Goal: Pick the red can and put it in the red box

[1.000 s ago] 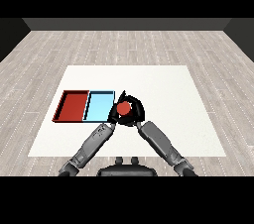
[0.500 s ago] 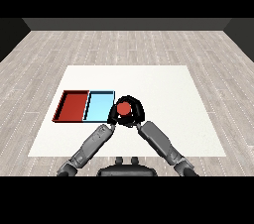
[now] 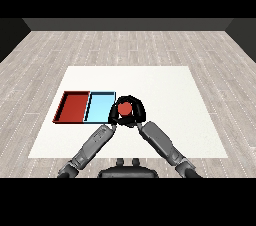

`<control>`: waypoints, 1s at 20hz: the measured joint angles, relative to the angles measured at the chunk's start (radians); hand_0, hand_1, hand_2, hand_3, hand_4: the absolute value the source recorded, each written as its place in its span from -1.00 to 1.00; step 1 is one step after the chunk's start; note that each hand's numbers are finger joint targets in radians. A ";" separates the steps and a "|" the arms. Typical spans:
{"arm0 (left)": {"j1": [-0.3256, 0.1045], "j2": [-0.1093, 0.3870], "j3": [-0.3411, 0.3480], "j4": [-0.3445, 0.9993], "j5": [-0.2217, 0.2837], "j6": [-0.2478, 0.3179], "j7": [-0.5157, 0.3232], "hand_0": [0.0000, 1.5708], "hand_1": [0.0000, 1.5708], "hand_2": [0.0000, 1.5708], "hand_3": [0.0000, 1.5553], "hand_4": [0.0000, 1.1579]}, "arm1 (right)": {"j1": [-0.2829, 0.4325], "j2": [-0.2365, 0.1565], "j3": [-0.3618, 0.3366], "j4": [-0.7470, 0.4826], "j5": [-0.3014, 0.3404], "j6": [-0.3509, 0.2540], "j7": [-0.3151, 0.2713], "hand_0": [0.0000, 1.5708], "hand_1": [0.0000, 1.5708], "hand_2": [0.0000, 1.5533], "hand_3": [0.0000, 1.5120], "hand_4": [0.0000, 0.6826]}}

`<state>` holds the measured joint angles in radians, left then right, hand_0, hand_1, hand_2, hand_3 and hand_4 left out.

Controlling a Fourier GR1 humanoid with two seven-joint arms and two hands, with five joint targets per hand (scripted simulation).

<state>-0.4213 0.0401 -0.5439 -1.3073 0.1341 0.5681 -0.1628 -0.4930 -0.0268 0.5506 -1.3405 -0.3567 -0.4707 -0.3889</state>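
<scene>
White table (image 3: 165, 95) fills most of my view, w/ grey plank floor (image 3: 140, 45) around it. On the table's left part sit two trays side by side, touching: red tray (image 3: 74, 107) on the outside, light blue tray (image 3: 99, 108) next to it toward centre. Both look bare inside.

My two grey forearms come in from the lower corners & meet just right of the blue tray. My right forearm (image 3: 162, 142) runs up from lower right, left forearm (image 3: 92, 145) from lower left.

My right hand (image 3: 137, 112) is curled round the red can (image 3: 124, 108), holding it; black fingers arch over the can's far side & right. The can is seen from above as a red disc, just beside the blue tray's right edge, near its front corner, not in either tray. Can't tell if it's lifted off the table or resting on it.

My left hand (image 3: 113, 115) is close against the can's left side, at the blue tray's near right corner. Can't tell how its fingers stand.
</scene>
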 measured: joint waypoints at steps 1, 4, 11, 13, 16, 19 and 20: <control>-0.002 -0.001 -0.001 0.000 0.001 0.001 -0.001 1.00 1.00 0.94 0.83 0.53 | 0.007 0.001 0.000 -0.009 0.008 -0.001 0.001 0.93 0.93 0.88 0.85 0.61; 0.008 -0.007 -0.015 0.006 0.014 0.020 -0.028 1.00 1.00 0.96 0.86 0.67 | 0.028 0.007 -0.012 -0.014 0.021 0.018 -0.004 0.87 0.87 0.87 0.85 0.56; -0.006 -0.008 -0.009 0.007 0.038 0.011 -0.039 1.00 1.00 1.00 0.92 0.97 | 0.027 0.008 -0.023 -0.041 0.010 0.068 0.016 -1.00 -1.00 -1.00 -1.00 -1.00; -0.010 -0.011 0.001 0.008 0.041 -0.005 -0.041 1.00 1.00 1.00 0.92 0.97 | 0.028 0.009 -0.029 -0.048 0.017 0.078 0.023 -1.00 -1.00 -1.00 -1.00 -1.00; -0.029 -0.013 -0.024 0.003 0.041 0.041 -0.021 1.00 1.00 1.00 0.91 0.98 | 0.040 0.007 -0.054 -0.074 0.040 0.103 0.036 -1.00 -1.00 -1.00 -1.00 -1.00; -0.005 -0.018 -0.023 -0.021 0.020 0.034 -0.011 1.00 1.00 1.00 0.90 0.99 | 0.048 0.013 -0.060 -0.087 0.072 0.110 0.044 -1.00 -1.00 -1.00 -1.00 -1.00; 0.007 -0.020 -0.021 -0.026 0.010 0.034 -0.013 1.00 1.00 1.00 0.91 0.99 | 0.042 0.014 -0.051 -0.086 0.080 0.096 0.050 -1.00 -1.00 -1.00 -1.00 -1.00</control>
<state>-0.4141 0.0199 -0.5651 -1.3335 0.1437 0.6020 -0.1756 -0.4508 -0.0124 0.4992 -1.4266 -0.2765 -0.3750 -0.3387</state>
